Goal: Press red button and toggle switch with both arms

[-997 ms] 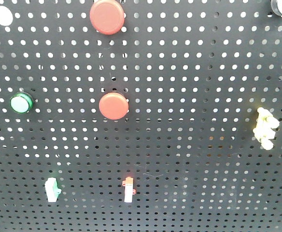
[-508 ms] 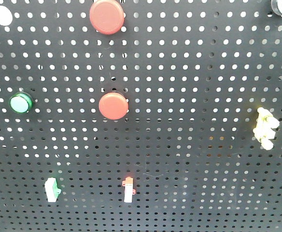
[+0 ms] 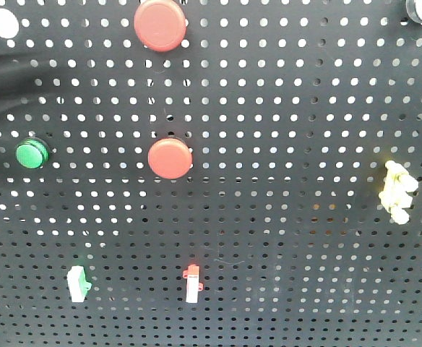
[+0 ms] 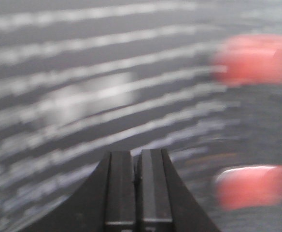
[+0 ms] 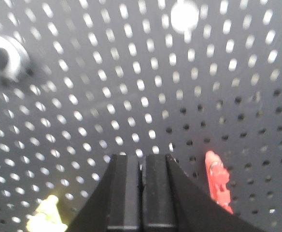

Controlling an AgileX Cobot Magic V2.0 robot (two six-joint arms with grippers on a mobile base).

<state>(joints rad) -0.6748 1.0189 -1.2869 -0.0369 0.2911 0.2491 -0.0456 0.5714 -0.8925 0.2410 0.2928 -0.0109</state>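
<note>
Black pegboard (image 3: pixel 305 108): upright, fills the front view; every control is fixed to it.

Left fingers (image 4: pixel 119 188): pressed together, nothing pinched. The wrist view is smeared by motion blur; two red blurs are seen to their right, apart from the tips.

Right fingers (image 5: pixel 156 193): pressed together, empty, close to the board. The red toggle switch (image 5: pixel 217 180) is seen just to their right, not touched.

Red buttons: one at the top edge (image 3: pixel 160 24), one at mid-board (image 3: pixel 170 158) directly below it. Which is meant cannot be told. Both are judged to be hard, smooth plastic caps with spring travel. No grasp is called for; a square push on the cap centre with closed tips is advised, as an off-centre push may skid on the dome.

Green button (image 3: pixel 32 155): left of the mid red one, well apart.

Yellow fitting (image 3: pixel 397 191): far right.

Red toggle switch (image 3: pixel 192 282): low centre, below the mid red button. It is judged small, light, stiff to a click and easily overloaded. A nudge at the lever tip is advised, not a pinch.
</note>
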